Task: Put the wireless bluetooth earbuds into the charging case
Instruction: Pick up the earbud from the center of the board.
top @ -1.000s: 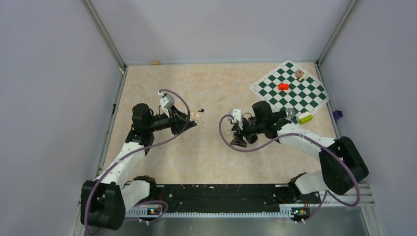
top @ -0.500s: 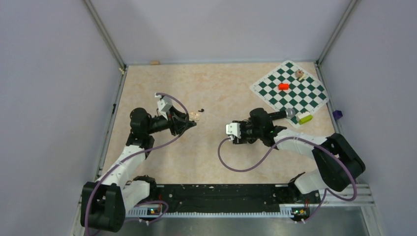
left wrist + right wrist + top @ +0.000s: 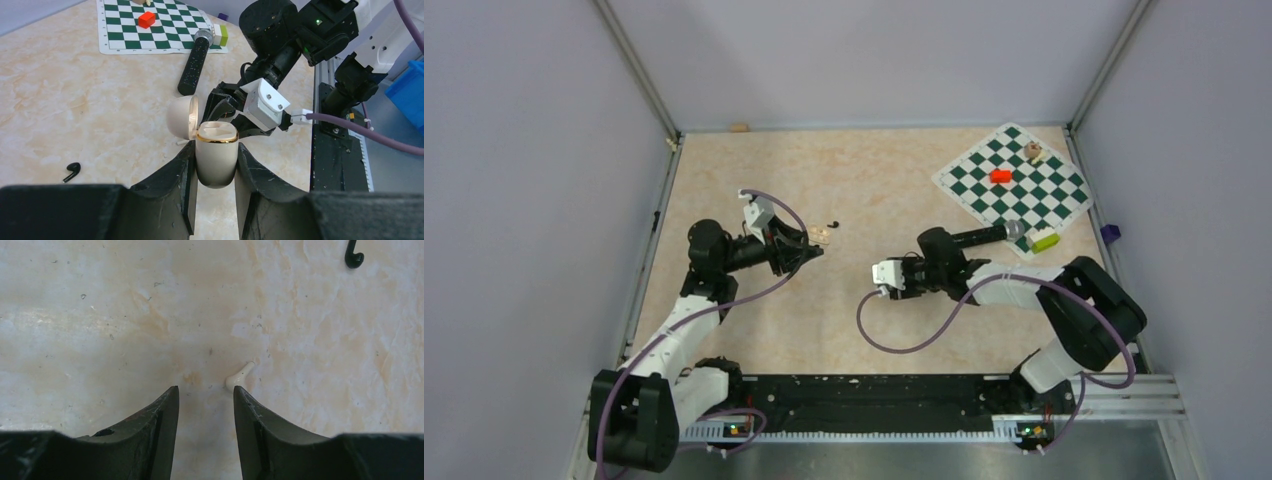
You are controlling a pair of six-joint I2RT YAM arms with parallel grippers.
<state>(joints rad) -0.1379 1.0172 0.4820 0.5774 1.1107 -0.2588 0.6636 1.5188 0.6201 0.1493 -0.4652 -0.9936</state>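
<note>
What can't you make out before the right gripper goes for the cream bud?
- Case sockets: left wrist view is side-on; rim hides them.
- Cream bud: top view, hidden under the right gripper; touching its finger or not, unclear.
- Black bud: top view, too small for orientation.

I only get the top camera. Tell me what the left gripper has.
Observer: The left gripper is shut on a cream charging case, its lid hinged open.
Operator: Now report what is under the right gripper.
Observer: A cream earbud lies on the table, right by one fingertip and not centred in the gap.
Operator: Give me the jaw state there.
Observer: The right gripper has its jaws apart with nothing between them.
</note>
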